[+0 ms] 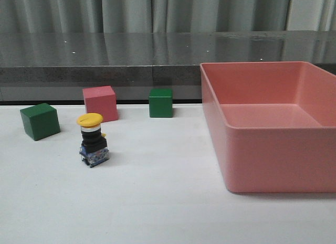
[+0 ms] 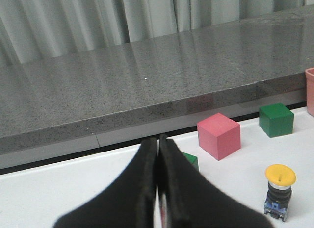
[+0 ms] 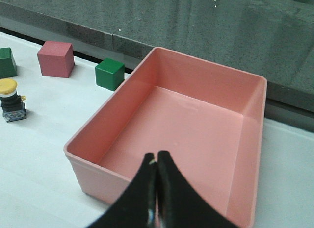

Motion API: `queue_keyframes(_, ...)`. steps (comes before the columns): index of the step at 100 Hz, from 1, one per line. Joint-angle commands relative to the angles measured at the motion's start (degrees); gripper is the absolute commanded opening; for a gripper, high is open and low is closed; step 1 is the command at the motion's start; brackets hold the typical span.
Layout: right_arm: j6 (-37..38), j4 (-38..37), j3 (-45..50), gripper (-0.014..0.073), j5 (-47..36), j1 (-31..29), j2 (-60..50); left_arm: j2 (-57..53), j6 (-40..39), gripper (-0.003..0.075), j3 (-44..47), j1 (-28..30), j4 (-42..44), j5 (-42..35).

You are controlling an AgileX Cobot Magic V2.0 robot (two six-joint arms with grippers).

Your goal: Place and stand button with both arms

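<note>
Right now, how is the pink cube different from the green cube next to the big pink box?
The pink cube is pink and looks bigger; the green cube is dark green and smaller. The pink cube stands just behind the button; the green cube stands nearer the pink box. Both are plain cubes resting flat on the table.

A flat white matte tabletop filled the foreground, lit softly and evenly so that only faint shadows lay on it. Directly behind its far edge ran a long, dark grey speckled stone counter with a thick front lip, a thin vertical seam in that lip near the middle, and a polished top that carried pale vertical reflections and a few tiny bright glints. Behind the counter hung pale grey-green curtains in loose vertical folds, closing off the whole back of the room.
</note>
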Motion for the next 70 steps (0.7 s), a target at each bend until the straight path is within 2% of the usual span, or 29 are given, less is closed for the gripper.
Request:
queue_keyframes(1,0.13,0.80,-1.55,-0.0060,-3.41,-0.42,0.06,0.19,-0.93,-0.0019,-0.33,-0.81,0.00,-4.82)
queue_keyframes(8,0.13,0.80,-1.55,-0.0060,-3.41,-0.42,0.06,-0.42,-6.79,-0.0019,0.79,-1.70,6.99,-4.82)
queue_keyframes(25,0.13,0.80,-1.55,-0.0060,-3.41,-0.42,0.06,-4.90,-37.50,-0.0019,5.42,-4.93,35.44,-7.04)
queue_keyframes(32,0.13,0.80,-1.55,-0.0060,-3.41,-0.42,0.06,-6.93,-45.54,-0.0019,8.51,-5.33,43.23,-10.23)
queue_keyframes(56,0.13,0.80,-1.55,-0.0060,-3.41,-0.42,0.06,-13.80,-47.29,-0.0019,20.12,-5.13,43.58,-20.69)
queue_keyframes(64,0.13,0.80,-1.55,-0.0060,-3.41,-0.42,0.06,-16.02,-47.29,-0.0019,22.14,-5.13,42.27,-20.93)
queue_keyframes(70,0.13,0.80,-1.55,-0.0060,-3.31,-0.42,0.06,-17.88,-47.29,-0.0019,21.99,-5.13,42.27,-16.75)
